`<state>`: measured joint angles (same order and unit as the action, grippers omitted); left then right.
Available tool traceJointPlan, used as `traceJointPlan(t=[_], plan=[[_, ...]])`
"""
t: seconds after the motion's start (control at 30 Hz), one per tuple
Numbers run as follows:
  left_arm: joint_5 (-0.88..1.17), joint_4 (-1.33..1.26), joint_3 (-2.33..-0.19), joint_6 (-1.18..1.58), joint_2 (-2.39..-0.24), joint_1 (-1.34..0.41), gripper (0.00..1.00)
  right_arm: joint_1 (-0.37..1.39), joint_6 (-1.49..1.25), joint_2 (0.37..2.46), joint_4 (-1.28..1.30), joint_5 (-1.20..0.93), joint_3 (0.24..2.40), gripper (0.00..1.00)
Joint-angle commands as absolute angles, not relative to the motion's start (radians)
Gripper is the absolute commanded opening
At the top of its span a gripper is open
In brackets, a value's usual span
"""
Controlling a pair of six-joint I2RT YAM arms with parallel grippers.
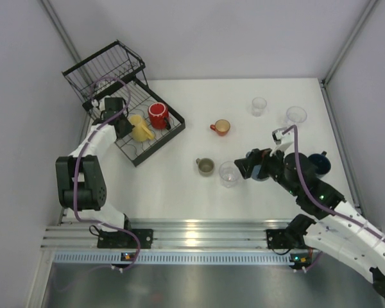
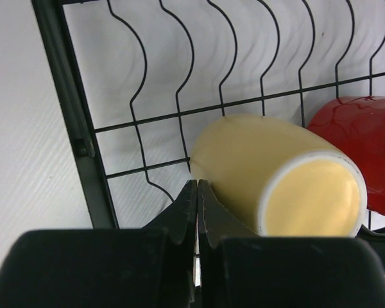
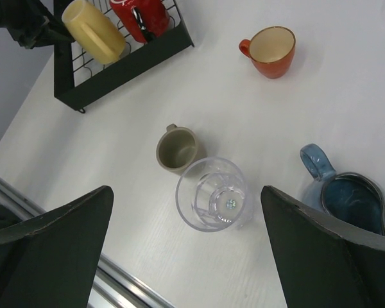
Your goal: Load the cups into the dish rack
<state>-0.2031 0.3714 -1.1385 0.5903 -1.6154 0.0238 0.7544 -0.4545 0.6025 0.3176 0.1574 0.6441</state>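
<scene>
Yellow cup lies beside the closed left end effector; right end effector gapes above tumbler.

Black wire makes up the dish rack. The yellow cup is pale, the red cup glossy. On the white desk, the orange-red cup is cream inside, beside an olive-grey cup, a mottled blue cup and a clear tumbler.

I work on a white table with a faint wood grain, boxed in by plain grey walls at the back and on both sides. Slanting aluminium posts mark the back corners. A ribbed metal rail along the near edge catches a bright glare, with a brushed steel sheet below it.
</scene>
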Motion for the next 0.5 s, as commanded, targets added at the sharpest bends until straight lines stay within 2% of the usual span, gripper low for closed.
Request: traceJointPlan(t=[0.0, 0.27, 0.4, 0.47], plan=[[-0.184, 0.314, -1.167, 0.56, -1.615, 0.011, 0.0, 0.753, -0.44, 0.632, 0.291, 0.175, 0.696, 0.99], [-0.29, 0.368, -1.134, 0.538, -1.533, 0.012, 0.0, 0.755, -0.43, 0.682, 0.29, 0.215, 0.715, 0.99], [-0.285, 0.382, -1.109, 0.528, -1.418, 0.011, 0.0, 0.753, -0.411, 0.73, 0.314, 0.236, 0.735, 1.0], [-0.246, 0.382, -1.085, 0.528, -1.364, 0.011, 0.08, 0.753, -0.388, 0.781, 0.342, 0.259, 0.753, 0.99]])
